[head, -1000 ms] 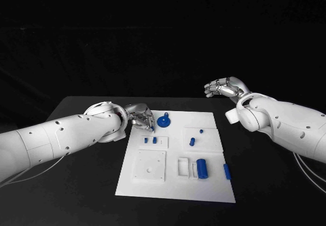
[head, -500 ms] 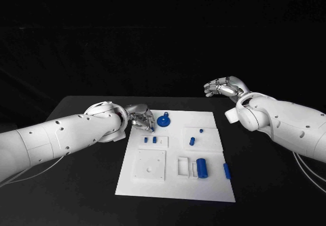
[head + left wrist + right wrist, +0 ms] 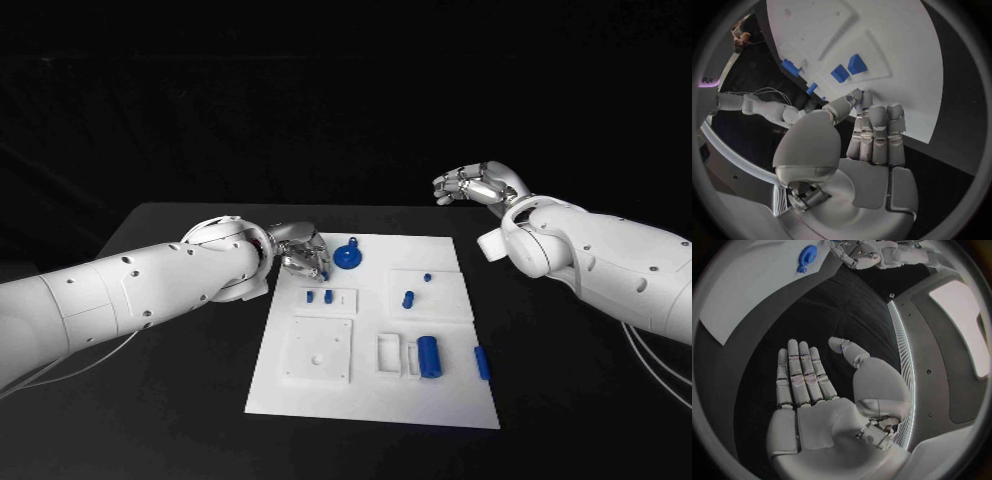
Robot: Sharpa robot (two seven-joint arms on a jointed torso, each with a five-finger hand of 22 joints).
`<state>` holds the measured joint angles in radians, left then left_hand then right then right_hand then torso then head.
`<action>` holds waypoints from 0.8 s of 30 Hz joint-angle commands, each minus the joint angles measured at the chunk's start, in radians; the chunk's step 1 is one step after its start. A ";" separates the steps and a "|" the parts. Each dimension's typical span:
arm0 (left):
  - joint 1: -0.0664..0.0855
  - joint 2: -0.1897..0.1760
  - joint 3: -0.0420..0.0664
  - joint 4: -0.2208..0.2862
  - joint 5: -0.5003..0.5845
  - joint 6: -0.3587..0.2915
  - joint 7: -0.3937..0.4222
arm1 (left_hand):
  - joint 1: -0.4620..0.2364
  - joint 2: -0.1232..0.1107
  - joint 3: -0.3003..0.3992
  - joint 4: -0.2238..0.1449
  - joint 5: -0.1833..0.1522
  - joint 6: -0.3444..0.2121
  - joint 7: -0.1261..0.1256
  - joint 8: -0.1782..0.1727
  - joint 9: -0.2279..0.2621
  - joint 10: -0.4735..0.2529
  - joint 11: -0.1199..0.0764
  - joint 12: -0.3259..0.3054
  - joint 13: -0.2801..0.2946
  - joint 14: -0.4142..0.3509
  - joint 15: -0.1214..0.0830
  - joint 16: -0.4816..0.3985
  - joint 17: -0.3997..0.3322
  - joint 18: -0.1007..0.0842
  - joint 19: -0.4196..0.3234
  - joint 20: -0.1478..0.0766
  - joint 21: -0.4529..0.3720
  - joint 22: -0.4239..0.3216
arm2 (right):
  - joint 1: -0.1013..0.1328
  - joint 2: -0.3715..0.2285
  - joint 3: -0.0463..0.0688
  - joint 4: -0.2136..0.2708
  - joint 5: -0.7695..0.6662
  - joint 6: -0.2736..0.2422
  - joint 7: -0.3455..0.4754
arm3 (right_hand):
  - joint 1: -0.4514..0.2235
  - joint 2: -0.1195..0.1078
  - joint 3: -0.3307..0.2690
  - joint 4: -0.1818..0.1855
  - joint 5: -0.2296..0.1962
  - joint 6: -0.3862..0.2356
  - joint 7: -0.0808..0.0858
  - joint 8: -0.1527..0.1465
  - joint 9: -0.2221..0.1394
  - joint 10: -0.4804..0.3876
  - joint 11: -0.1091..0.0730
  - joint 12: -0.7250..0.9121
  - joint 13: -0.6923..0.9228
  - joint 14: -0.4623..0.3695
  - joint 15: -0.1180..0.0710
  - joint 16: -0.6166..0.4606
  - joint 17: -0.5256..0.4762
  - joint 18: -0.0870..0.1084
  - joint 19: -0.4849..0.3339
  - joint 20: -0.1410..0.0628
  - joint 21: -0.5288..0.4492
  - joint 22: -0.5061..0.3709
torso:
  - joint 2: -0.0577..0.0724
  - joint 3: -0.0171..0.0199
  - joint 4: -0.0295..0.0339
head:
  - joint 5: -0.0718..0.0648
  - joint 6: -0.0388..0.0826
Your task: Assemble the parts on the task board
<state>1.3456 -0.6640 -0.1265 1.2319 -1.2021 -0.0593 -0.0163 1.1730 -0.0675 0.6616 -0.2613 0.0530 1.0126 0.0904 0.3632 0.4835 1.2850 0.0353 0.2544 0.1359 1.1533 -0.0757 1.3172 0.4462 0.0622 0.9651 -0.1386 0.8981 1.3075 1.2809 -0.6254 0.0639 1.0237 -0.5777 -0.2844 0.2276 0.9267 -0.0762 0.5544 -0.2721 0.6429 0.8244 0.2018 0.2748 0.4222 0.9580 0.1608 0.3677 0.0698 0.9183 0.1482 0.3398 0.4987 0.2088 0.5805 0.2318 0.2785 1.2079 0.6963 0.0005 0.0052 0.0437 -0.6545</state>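
At the left edge of the white rectangular task board [image 3: 378, 330], toward its far corner, the left hand [image 3: 296, 253] hangs low over the plate at the end of the white left arm [image 3: 130, 292]. In the left wrist view its silver fingers [image 3: 877, 134] lie curled and pressed side by side, the thumb [image 3: 841, 108] angled in toward them, and a small blue piece [image 3: 856, 99] shows at the thumb tip against the nearest finger; whether it is truly pinched cannot be told from that view, and the head view is too small to settle it. Just right of that hand, on the far part of the board, stands a round blue disc-shaped part with a short stem [image 3: 348, 257]. Nearer, two small blue blocks [image 3: 319, 297] sit side by side in a raised white rectangular fixture. Below them lies a square white plate with a centre hole [image 3: 317, 352]. Toward the board's middle, a short blue peg [image 3: 408, 298] and a tiny blue stud [image 3: 427, 277] sit well apart from the blocks. Nearer the front, a blue cylinder [image 3: 427, 357] lies beside a white open frame [image 3: 389, 354], and a slim blue bar [image 3: 482, 364] lies close to the board's right edge. Well off the board to the right, the right hand [image 3: 476, 185] is raised above the far black table [image 3: 562, 340]; in the right wrist view its fingers [image 3: 802, 373] are extended and close together, thumb [image 3: 849, 351] apart, palm bare and holding nothing.
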 commanded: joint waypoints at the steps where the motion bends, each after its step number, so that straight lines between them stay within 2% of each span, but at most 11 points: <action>1: -0.001 0.005 -0.001 -0.001 -0.020 0.003 -0.014 | 0.000 0.008 0.006 0.000 0.007 0.014 0.010 0.002 0.001 0.008 -0.001 -0.004 0.001 0.005 -0.002 0.006 0.001 0.017 0.004 -0.036 0.006 0.022 | 0.000 0.001 0.001 0.001 0.002 0.005 0.015 | -0.002 0.010 -0.007 0.000 0.006 -0.006 -0.001 0.006 -0.002 -0.002 0.003 0.000 -0.001 -0.001 0.000 0.004 0.001 0.013 0.004 0.004 -0.004 -0.001 | 0.001 0.0005 -0.0011 | -0.001 -0.001; 17: -0.010 0.018 -0.005 -0.005 -0.024 0.019 -0.029 | -0.001 0.008 0.007 0.000 0.007 0.014 0.010 0.002 0.001 0.009 -0.001 -0.006 0.002 0.005 -0.001 0.006 0.002 0.017 0.004 -0.036 0.008 0.021 | 0.000 0.001 0.001 0.001 0.002 0.008 0.014 | -0.002 0.010 -0.008 0.001 0.008 -0.006 -0.001 0.006 -0.002 -0.002 0.003 0.000 -0.001 -0.001 0.000 0.004 0.001 0.013 0.004 0.005 -0.005 -0.001 | 0.000 -0.0006 0.0001 | -0.006 -0.004; 24: -0.011 0.014 -0.006 0.004 -0.024 0.031 -0.030 | -0.002 0.007 0.007 -0.001 0.010 0.015 0.010 0.002 0.001 0.011 -0.001 -0.007 0.002 0.003 -0.002 0.006 0.002 0.017 0.002 -0.036 0.008 0.021 | 0.000 0.000 0.001 0.006 0.002 0.008 0.015 | -0.002 0.010 -0.009 0.001 0.009 -0.007 -0.001 0.006 -0.002 -0.002 0.004 0.000 -0.001 -0.001 0.000 0.004 0.001 0.013 0.004 0.005 -0.006 -0.001 | -0.001 0.0002 0.0004 | -0.005 -0.007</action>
<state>1.3434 -0.6530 -0.1274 1.2304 -1.2166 -0.0589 -0.0365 1.1730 -0.0682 0.6614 -0.2615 0.0571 1.0114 0.0916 0.3592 0.4834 1.2866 0.0337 0.2506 0.1383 1.1533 -0.0756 1.3171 0.4467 0.0625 0.9634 -0.1367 0.9021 1.3080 1.2808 -0.6254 0.0639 1.0261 -0.5777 -0.2843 0.2293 0.9267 -0.0762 0.5516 -0.2693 0.6468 0.8245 0.2018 0.2748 0.4211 0.9580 0.1608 0.3677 0.0699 0.9183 0.1482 0.3398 0.4987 0.2088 0.5805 0.2317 0.2785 1.2081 0.6961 0.0004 0.0054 0.0377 -0.6605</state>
